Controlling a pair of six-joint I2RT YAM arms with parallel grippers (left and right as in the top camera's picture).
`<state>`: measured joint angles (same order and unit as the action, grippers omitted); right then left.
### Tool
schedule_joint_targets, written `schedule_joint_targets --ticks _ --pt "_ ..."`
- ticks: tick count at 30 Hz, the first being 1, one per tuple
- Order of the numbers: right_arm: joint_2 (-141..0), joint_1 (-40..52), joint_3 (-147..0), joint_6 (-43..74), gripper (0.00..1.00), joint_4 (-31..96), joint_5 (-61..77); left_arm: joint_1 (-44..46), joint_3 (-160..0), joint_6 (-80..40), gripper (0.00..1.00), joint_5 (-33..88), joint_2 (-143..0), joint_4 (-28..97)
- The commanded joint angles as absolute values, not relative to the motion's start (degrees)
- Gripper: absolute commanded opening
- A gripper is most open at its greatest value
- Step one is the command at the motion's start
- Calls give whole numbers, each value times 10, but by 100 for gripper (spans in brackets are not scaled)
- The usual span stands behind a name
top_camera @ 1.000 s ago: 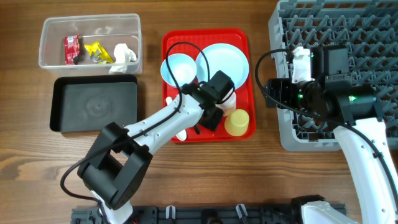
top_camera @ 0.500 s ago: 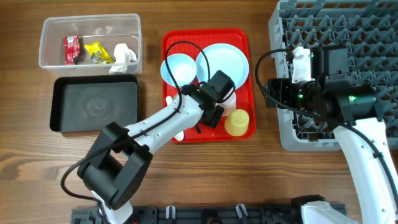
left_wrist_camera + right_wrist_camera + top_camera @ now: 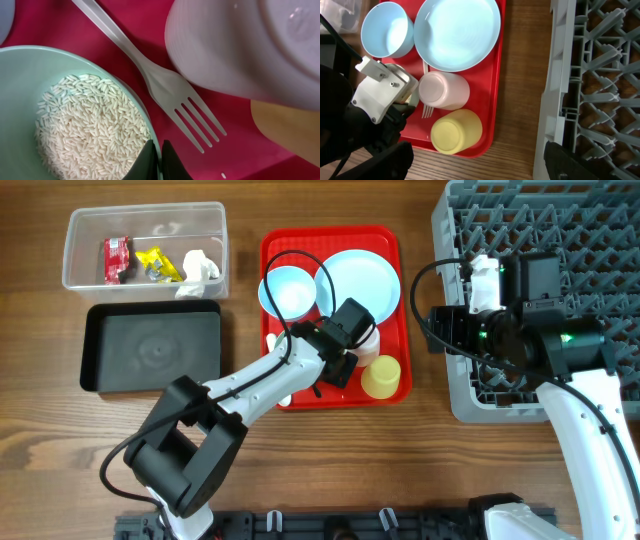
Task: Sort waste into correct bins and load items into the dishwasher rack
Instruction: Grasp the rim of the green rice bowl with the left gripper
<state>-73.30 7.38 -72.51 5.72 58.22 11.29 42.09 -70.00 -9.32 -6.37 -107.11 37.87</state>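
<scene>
In the left wrist view a pale blue bowl (image 3: pixel 20 65) full of white rice grains (image 3: pixel 85 125) sits on the red tray, and my left gripper (image 3: pixel 156 161) is shut on its rim. Overhead, the left gripper (image 3: pixel 335 367) covers that bowl. A white fork (image 3: pixel 165 85) lies beside it, next to the white cup (image 3: pixel 225 45). The yellow cup (image 3: pixel 381 376), an empty blue bowl (image 3: pixel 285 290) and the plate (image 3: pixel 362 280) share the tray. My right gripper (image 3: pixel 475 152) hangs open, holding nothing, by the rack's (image 3: pixel 540 230) left edge.
The clear tub (image 3: pixel 145 220) at the back left holds a red wrapper (image 3: pixel 116 258), a yellow wrapper (image 3: pixel 155 264) and a tissue (image 3: pixel 200 268). The black tray (image 3: pixel 150 348) lies in front of it. The red tray (image 3: pixel 385 240) sits mid-table.
The left gripper's jaws have closed onto the rice bowl's rim. The right arm has not moved.
</scene>
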Motion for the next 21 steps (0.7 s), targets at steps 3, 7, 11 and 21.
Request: schedule_joint_targets --ticks 3,7,11,21 --pt "-737 71 -723 47 88 581 103 416 -717 -130 4 -61 -1030 395" --pt "-737 71 -723 47 88 580 103 401 -730 -158 4 -61 -973 407" --pt "-737 71 -723 47 88 578 103 363 -730 -196 4 -61 -901 421" --pt "-737 71 -723 47 88 577 103 173 -730 -241 4 -56 -838 524"
